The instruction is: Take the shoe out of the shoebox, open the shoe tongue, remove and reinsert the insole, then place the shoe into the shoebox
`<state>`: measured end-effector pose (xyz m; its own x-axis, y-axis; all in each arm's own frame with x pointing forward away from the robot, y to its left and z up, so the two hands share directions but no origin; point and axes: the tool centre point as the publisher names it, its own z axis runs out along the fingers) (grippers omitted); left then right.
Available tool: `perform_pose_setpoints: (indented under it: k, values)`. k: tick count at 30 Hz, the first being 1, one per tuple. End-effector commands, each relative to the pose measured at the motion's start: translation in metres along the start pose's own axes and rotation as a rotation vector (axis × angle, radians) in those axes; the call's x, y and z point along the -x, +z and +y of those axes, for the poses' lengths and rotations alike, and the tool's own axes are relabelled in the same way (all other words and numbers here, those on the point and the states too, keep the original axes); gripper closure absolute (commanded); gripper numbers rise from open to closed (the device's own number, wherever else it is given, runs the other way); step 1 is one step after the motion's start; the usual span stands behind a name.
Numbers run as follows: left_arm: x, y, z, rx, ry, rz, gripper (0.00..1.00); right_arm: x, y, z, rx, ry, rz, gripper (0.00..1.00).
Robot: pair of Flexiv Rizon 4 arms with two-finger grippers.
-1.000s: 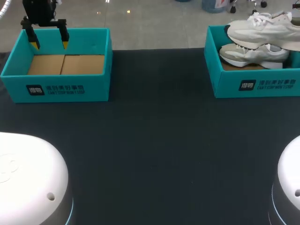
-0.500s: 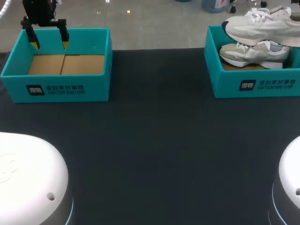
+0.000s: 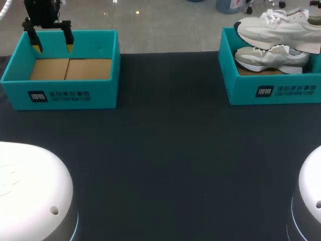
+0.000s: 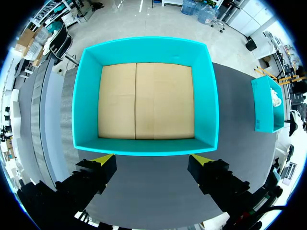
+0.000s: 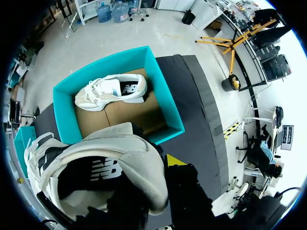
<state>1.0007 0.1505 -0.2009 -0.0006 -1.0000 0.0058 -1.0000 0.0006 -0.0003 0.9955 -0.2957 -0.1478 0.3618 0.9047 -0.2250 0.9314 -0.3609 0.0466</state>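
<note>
- Your right gripper [image 5: 167,166] is clamped on the shoe [image 3: 276,30]; lift it clear of the shoebox [image 3: 266,93] wall before swinging over the counter [image 3: 165,140].
- Your left gripper [image 3: 52,46] hangs wide open.

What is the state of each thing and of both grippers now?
left shoebox: open, empty.
right shoebox: open, holds lower shoe.
upper shoe: held in air over right shoebox.
lower shoe: lying in right shoebox.
left gripper: open, above left shoebox.
right gripper: shut on upper shoe.
</note>
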Motion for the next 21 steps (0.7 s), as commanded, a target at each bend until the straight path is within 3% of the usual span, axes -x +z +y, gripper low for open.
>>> perform_pose_setpoints:
  k: [1, 21]
  values:
    - [0.0, 0.0, 0.0, 0.0, 0.0, -0.003, 0.0, -0.006, -0.009, -0.034, 0.04, 0.005, -0.011, 1.0]
    - [0.0, 0.0, 0.0, 0.0, 0.0, -0.003, 0.0, -0.057, -0.026, -0.165, 0.055, 0.052, -0.062, 1.0]
